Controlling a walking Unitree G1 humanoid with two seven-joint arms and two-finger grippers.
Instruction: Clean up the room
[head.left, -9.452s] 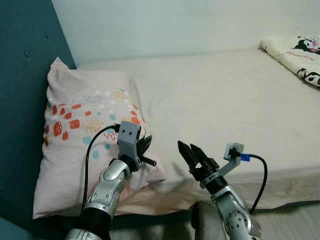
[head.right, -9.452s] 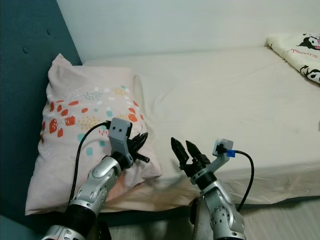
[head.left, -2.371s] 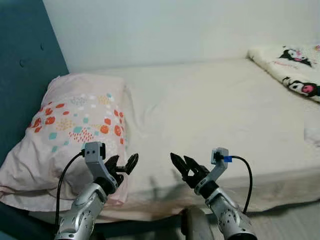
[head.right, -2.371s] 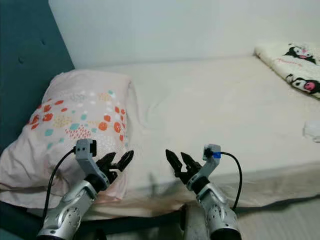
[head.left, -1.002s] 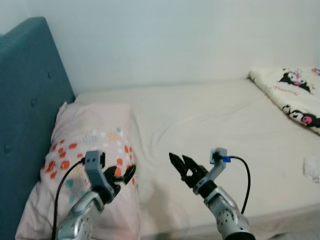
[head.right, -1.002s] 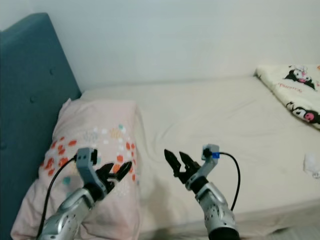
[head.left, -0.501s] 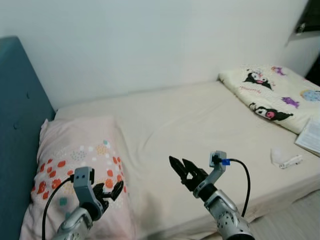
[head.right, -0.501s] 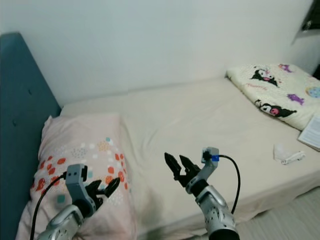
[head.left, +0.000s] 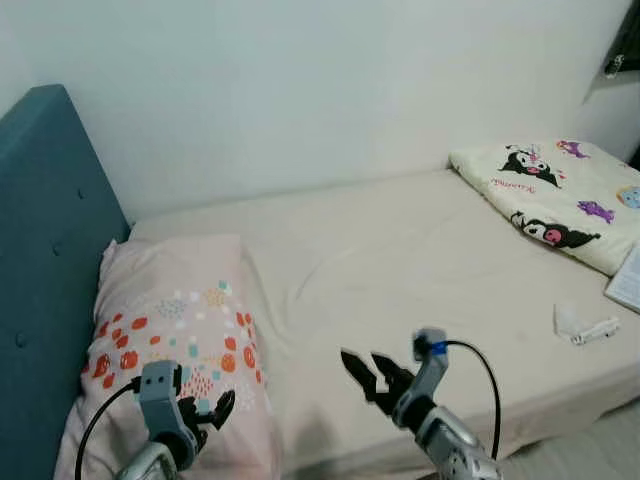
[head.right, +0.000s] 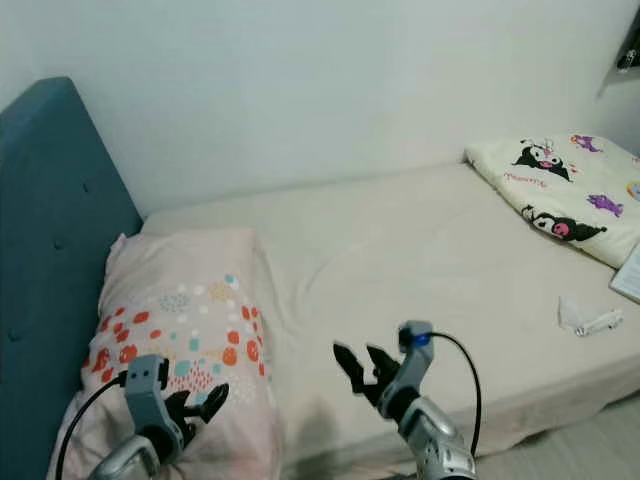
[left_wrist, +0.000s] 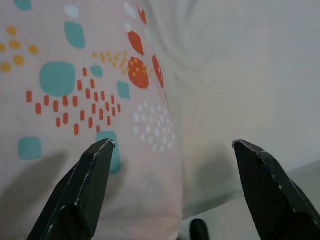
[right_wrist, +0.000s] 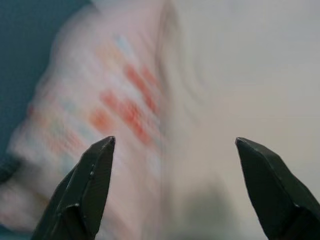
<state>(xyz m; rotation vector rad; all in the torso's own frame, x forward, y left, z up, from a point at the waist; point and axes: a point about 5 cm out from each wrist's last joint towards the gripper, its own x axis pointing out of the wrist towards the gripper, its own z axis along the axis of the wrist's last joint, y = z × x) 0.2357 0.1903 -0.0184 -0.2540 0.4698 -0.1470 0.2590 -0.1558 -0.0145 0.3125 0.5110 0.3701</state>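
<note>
A bed (head.left: 420, 270) with a cream sheet stands along the white wall (head.left: 300, 90), and a teal padded headboard (head.left: 45, 250) closes its end on the robot's left. A pink pillow (head.left: 175, 330) with red, orange and teal marks lies flat on the sheet, just beside the headboard. At the far end, on the robot's right, a folded cream blanket (head.left: 555, 195) with cartoon figures rests on the bed. Near the front edge on that side lie a small white crumpled thing (head.left: 583, 323) (too small to tell what it is) and the corner of a paper (head.left: 630, 285).

The left gripper (head.left: 210, 411) hangs low over the near corner of the pillow with its fingers spread wide and nothing between them. The right gripper (head.left: 368, 374) is above the sheet near the front edge of the bed, also wide open and holding nothing. In the right wrist view the pillow appears blurred
</note>
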